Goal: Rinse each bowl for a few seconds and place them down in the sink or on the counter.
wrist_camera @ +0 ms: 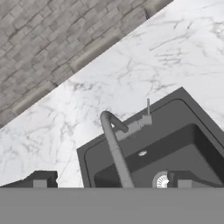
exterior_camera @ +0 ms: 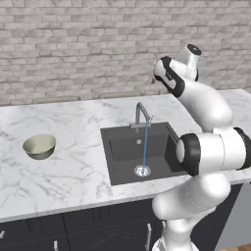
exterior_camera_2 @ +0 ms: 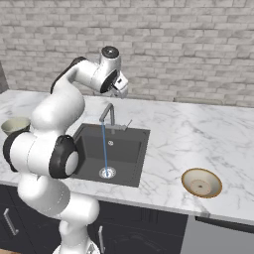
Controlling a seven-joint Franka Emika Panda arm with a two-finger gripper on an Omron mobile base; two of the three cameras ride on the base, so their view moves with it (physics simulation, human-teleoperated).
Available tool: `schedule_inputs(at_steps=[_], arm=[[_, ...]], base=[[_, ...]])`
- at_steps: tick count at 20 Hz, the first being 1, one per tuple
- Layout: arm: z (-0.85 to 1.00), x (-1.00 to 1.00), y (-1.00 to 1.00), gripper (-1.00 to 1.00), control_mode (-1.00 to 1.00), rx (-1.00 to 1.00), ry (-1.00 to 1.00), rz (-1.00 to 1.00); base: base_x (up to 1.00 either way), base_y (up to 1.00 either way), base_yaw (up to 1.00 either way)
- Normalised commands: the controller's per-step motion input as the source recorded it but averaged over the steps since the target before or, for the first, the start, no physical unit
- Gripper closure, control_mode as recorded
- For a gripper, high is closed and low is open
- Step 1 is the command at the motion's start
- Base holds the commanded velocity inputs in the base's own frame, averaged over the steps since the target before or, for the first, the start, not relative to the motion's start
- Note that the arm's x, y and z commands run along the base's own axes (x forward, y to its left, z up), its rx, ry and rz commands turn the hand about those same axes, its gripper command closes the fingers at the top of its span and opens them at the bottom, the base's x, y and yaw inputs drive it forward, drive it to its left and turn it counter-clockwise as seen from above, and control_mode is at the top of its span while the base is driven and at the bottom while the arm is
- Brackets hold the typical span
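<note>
Spread wide and holding nothing, the gripper (wrist_camera: pixel 111 183) hangs high above the back of the sink (exterior_camera: pixel 117 135), close to the brick wall (exterior_camera: pixel 73 44) and pointed down at the faucet (exterior_camera: pixel 142 113). In the hand view its two dark fingertips (wrist_camera: pixel 40 183) stand far apart at the bottom, with the faucet's neck rising between them.

Water (exterior_camera: pixel 145 147) is already running: a thin blue stream drops from the spout onto the round drain (exterior_camera: pixel 142 171). Neither bowl is near it. The greenish-cream bowl (exterior_camera: pixel 39 146) sits upright on the counter (exterior_camera: pixel 73 171) well to the left of the sink, and the tan bowl (exterior_camera_2: pixel 201 182) sits on the counter well to the right, close to the front edge. By this judgement no rinsing has begun; the next step is to fetch one of the bowls.

Several things could go wrong from here. The arm is folded tightly over the basin, so a low swing toward either bowl could clip the faucet. Both bowls have thin, curved, glossy-looking rims, so an off-centre pinch could tip or skid a bowl rather than lift it. The tan one lies near the edge, where a nudge might push it off.
</note>
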Motion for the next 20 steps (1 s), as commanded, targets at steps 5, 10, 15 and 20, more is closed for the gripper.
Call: schedule_inputs(at_steps=[5, 10, 15, 20], arm=[[0.29, -0.2, 0.51, -1.0, -1.0, -0.01, 0.15, 0.01], [0.02, -0.02, 0.61, -1.0, -1.0, -0.05, 0.14, 0.03], [0.0, 0.0, 0.62, -1.0, -1.0, -0.06, 0.12, 0.03], [-0.01, 0.0, 0.64, -1.0, -1.0, -0.05, 0.11, 0.02]], base=[[0.0, 0.0, 0.0], [0.0, 0.0, 0.0], [0.0, 0.0, 0.0], [0.0, 0.0, 0.0]])
